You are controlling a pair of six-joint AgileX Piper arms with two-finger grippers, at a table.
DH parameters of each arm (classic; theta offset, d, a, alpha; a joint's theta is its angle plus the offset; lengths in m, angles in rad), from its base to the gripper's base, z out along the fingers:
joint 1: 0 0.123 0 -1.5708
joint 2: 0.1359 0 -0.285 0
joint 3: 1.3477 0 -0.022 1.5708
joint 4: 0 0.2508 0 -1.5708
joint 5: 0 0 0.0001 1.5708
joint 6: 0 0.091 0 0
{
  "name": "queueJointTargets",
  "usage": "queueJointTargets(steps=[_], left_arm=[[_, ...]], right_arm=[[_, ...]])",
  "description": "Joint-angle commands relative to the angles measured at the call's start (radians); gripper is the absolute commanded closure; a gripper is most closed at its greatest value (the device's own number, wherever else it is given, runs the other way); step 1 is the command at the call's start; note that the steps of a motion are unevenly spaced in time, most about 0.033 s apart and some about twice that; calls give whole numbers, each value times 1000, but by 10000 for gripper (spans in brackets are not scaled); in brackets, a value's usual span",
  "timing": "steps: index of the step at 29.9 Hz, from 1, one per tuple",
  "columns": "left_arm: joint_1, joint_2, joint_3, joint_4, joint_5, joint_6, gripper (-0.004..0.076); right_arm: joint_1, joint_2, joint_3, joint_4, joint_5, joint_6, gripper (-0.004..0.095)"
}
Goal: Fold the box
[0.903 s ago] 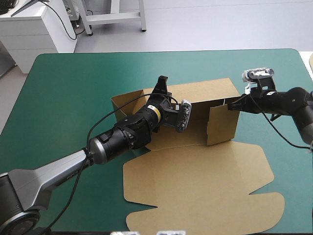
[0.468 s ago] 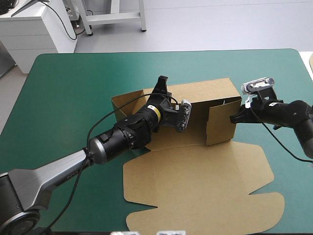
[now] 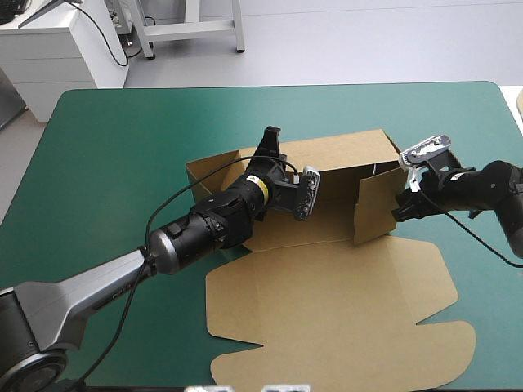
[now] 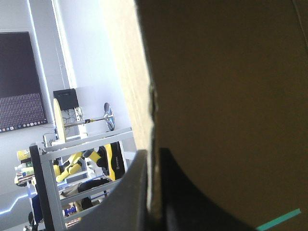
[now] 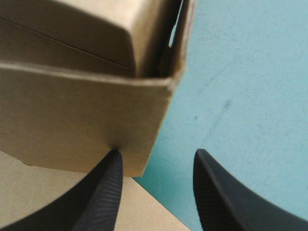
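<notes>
I am working on the box [image 3: 327, 310], a cut sheet of brown cardboard lying near the middle of the teal-green surface [image 3: 122, 147]. Its broad lid panel is lying flat toward me and its rear wall [image 3: 343, 151] is standing upright.

My left gripper [image 3: 271, 137] is pinching the raised board near that wall's left end, with the fingers all but closed on the sheet. The left arm is reaching in low from the near left corner, and the gripper is pointing down and away.

My right gripper [image 3: 401, 209] is standing part open and holding nothing. One black finger [image 5: 108, 183] is touching the lower corner of the right side flap [image 3: 372, 204], and the other is over bare cover. The right arm is coming in low from the surface's right edge.

To do this step well, I judge I should be pressing the flap inward along its crease. The left grip should be steadying the wall meanwhile, so that nothing is buckling or springing back.
</notes>
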Motion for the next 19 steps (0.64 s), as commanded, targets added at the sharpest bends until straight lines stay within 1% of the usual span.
queueJointTargets(steps=[1,3,5,7,10,13,19], left_arm=[[-13,-26,-18,-10,-32,11,731],[-13,-26,-18,-10,-32,11,731],[-13,-26,-18,-10,-36,11,731],[-13,-26,-18,-10,-38,11,731],[-13,-26,-18,-10,-42,11,731],[-13,-26,-18,-10,-42,11,731],[-13,-26,-18,-10,-55,11,731]], right_arm=[[-3,-36,-66,27,-7,-12,474],[-3,-36,-73,36,-7,-12,475],[-3,-34,-71,68,-7,-15,475],[-3,-25,-69,123,-3,-51,475],[-3,4,-69,245,0,-157,475],[-3,38,-69,326,-6,-210,475],[-3,99,-69,348,-26,-237,483]])
